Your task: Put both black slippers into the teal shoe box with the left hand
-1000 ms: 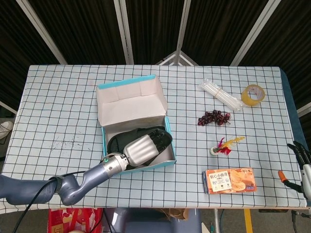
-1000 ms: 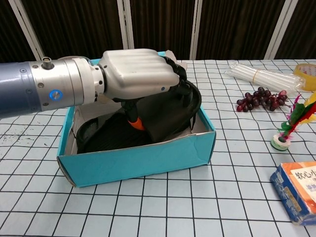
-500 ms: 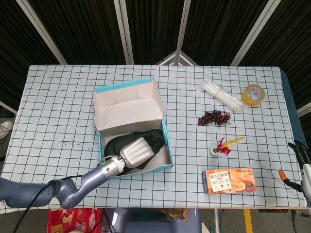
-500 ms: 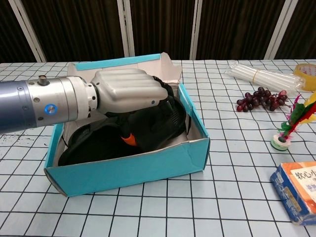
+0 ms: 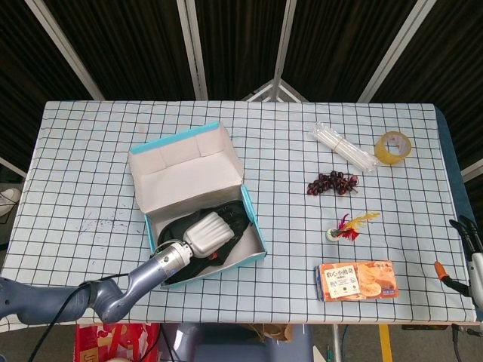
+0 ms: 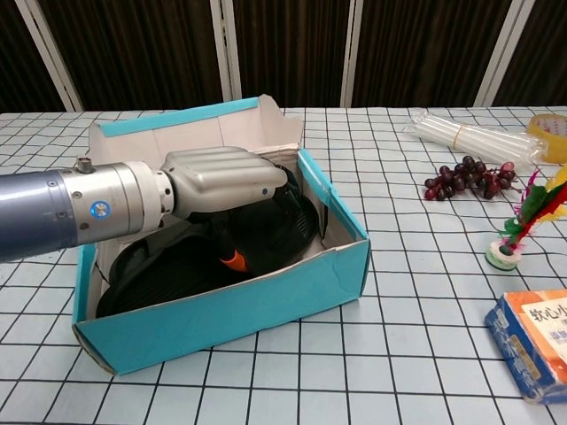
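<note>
**Now inside the box: left hand on the slippers**

Down in the teal shoe box point(image 6: 266, 301) the left hand point(image 6: 221, 177) lies palm-down on the black slippers point(image 6: 168, 266), its dark fingers point(image 6: 297, 208) curled over the upper slipper toward the box's far right wall; it grasps that slipper, as far as the chest view shows; an orange tip of the hand peeks out just above the near wall. Both slippers sit within the box walls, one lying flat along the bottom, the other tilted against it under the palm; the head view shows the same hand point(image 5: 210, 232) covering most of the black mass point(image 5: 181, 268). The box's lid point(image 5: 185, 172) stands open behind, white inside. The right hand point(image 5: 469, 237) is only a sliver at the table's right edge; it is released, not clenched. Elsewhere on the checked tablecloth point(image 5: 90, 166): grapes point(image 5: 332, 183), a tape roll point(image 5: 393, 147), a snack box point(image 5: 356, 280).
</note>
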`<state>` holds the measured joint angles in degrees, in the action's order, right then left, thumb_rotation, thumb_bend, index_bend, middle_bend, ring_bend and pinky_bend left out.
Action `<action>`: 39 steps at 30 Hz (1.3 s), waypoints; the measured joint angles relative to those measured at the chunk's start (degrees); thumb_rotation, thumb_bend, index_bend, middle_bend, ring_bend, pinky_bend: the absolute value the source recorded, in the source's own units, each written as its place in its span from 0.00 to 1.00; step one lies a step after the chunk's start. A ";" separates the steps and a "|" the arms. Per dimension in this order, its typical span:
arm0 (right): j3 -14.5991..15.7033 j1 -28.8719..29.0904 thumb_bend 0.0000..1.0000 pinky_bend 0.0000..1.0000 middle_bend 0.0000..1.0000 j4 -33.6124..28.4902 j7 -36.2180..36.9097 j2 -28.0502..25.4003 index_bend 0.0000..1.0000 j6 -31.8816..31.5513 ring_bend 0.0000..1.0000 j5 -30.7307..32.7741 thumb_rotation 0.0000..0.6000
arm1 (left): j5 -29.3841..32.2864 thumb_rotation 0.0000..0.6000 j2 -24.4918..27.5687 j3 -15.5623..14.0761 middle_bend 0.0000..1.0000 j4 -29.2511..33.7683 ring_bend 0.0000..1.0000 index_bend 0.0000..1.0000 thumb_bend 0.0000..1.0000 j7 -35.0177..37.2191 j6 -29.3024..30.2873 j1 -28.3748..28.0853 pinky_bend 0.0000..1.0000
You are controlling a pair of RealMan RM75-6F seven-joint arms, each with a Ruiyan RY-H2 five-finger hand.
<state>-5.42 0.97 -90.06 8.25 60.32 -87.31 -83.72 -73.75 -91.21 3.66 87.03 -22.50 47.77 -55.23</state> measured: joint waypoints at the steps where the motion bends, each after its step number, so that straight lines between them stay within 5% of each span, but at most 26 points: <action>1: -0.02 0.04 0.31 0.16 0.11 -0.01 -0.03 -0.01 0.15 0.09 0.18 0.06 1.00 | 0.08 1.00 -0.25 0.01 0.50 -0.44 0.15 0.56 0.49 0.50 -0.10 0.10 0.17; 12: -0.17 0.29 0.31 0.16 0.11 -0.25 -0.18 -0.09 0.15 0.73 0.18 0.54 1.00 | -0.52 1.00 -1.61 0.22 0.33 -3.68 0.08 0.46 0.33 3.21 -1.18 0.39 0.19; 21: -0.24 0.37 0.31 0.16 0.11 -0.65 0.32 -0.40 0.15 1.01 0.18 0.72 1.00 | -1.98 1.00 1.74 2.03 0.02 -0.87 0.00 0.19 0.22 0.28 0.26 -0.48 0.09; 32: -0.24 0.48 0.31 0.16 0.11 -0.85 1.09 -0.92 0.15 1.57 0.18 0.94 1.00 | 1.42 1.00 8.32 2.59 0.00 5.26 0.00 0.06 0.09 -15.57 -0.76 -2.79 0.04; 39: -0.19 0.64 0.31 0.16 0.11 -0.89 1.00 -1.03 0.15 1.95 0.18 0.99 1.00 | 11.19 1.00 17.09 2.48 0.00 17.00 0.00 0.02 0.05 -28.48 -0.32 -4.51 0.02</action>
<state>-5.61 1.61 -90.95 9.25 59.30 -85.36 -82.72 -62.56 -74.12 6.13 104.03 -50.98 47.45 -59.74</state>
